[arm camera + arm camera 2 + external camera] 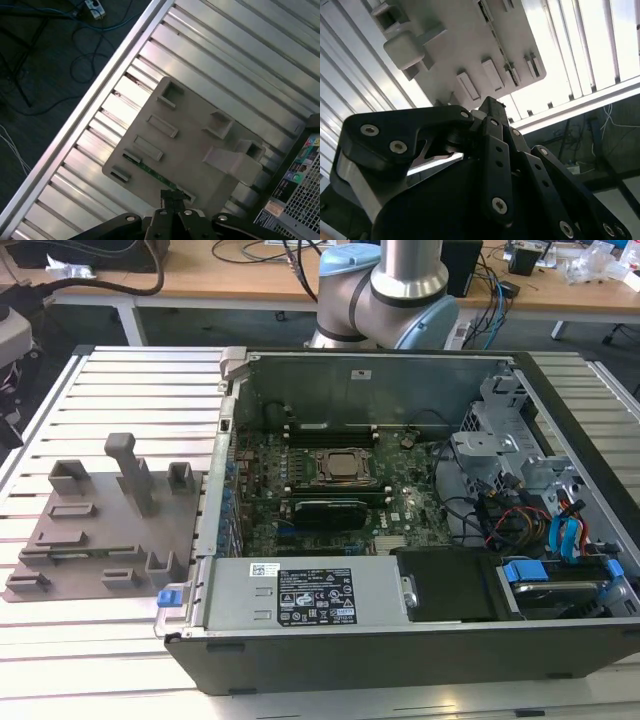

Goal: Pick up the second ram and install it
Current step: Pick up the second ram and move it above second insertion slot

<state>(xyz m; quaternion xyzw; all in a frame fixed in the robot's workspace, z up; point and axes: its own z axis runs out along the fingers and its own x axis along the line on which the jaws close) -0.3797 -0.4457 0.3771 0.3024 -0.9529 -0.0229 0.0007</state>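
Observation:
The second ram (152,171) is a thin green stick standing in a slot along one edge of the grey holder plate (190,145). In the first wrist view my gripper (174,199) hovers above that edge, its tips close to one end of the stick and well above it. The fingers look pressed together with nothing between them. The second wrist view looks past the gripper (490,107) from behind, down onto the same holder plate (470,45). In the exterior view the holder plate (100,530) lies to the left of the open computer case (400,620).
Inside the case lies the motherboard (330,510), with its processor socket (345,468) between dark memory slots (325,427). A tall grey post (130,470) and several blocks rise from the holder. Cables and drive bays (540,520) crowd the case's right side. The ribbed metal table (110,380) runs under everything.

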